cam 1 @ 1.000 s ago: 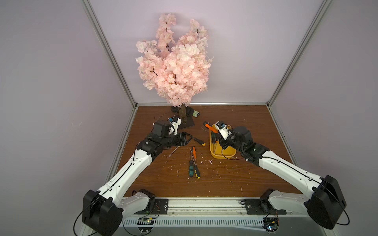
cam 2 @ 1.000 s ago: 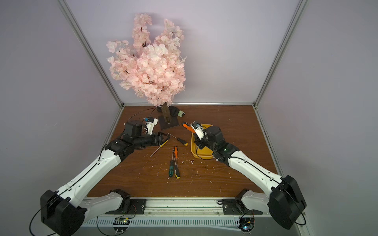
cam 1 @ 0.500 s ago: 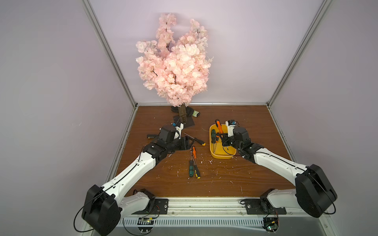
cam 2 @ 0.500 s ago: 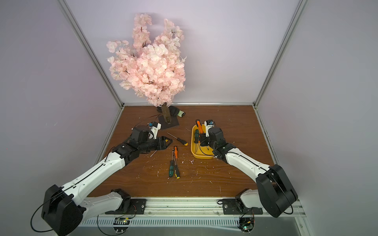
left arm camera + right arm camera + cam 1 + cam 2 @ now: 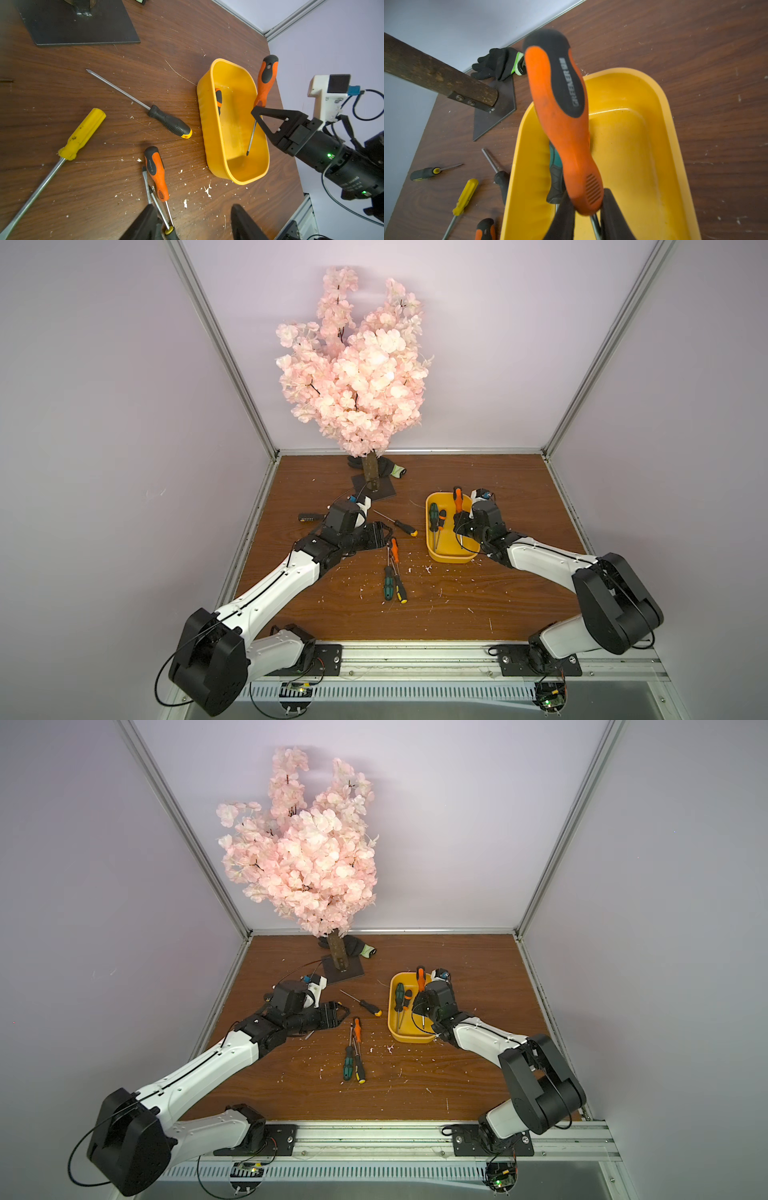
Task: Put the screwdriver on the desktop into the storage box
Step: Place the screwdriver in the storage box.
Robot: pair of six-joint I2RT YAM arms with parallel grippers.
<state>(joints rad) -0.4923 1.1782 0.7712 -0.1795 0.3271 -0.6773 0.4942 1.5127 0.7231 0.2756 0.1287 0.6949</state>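
Note:
The yellow storage box (image 5: 451, 558) (image 5: 409, 1036) stands right of centre on the desktop (image 5: 498, 593). My right gripper (image 5: 459, 519) (image 5: 586, 199) is shut on an orange-and-black screwdriver (image 5: 457, 497) (image 5: 560, 116), held steeply over the box with its tip (image 5: 247, 153) inside. A green-handled screwdriver (image 5: 433, 516) and a small orange one (image 5: 441, 515) lie in the box. My left gripper (image 5: 384, 533) (image 5: 193, 209) is open and empty, low over the board beside an orange screwdriver (image 5: 394, 549) (image 5: 156, 174).
More screwdrivers lie on the board: a green one (image 5: 388, 583), a black-and-yellow one (image 5: 405, 526), a yellow-handled one (image 5: 83, 133) and a short black one (image 5: 309, 517). A pink blossom tree (image 5: 357, 364) on a dark base plate (image 5: 374, 489) and a black glove (image 5: 392, 468) stand at the back.
My right gripper carried the orange screwdriver from the box's back left corner to over the box and tipped it steeply down. My left gripper moved down, toward the board.

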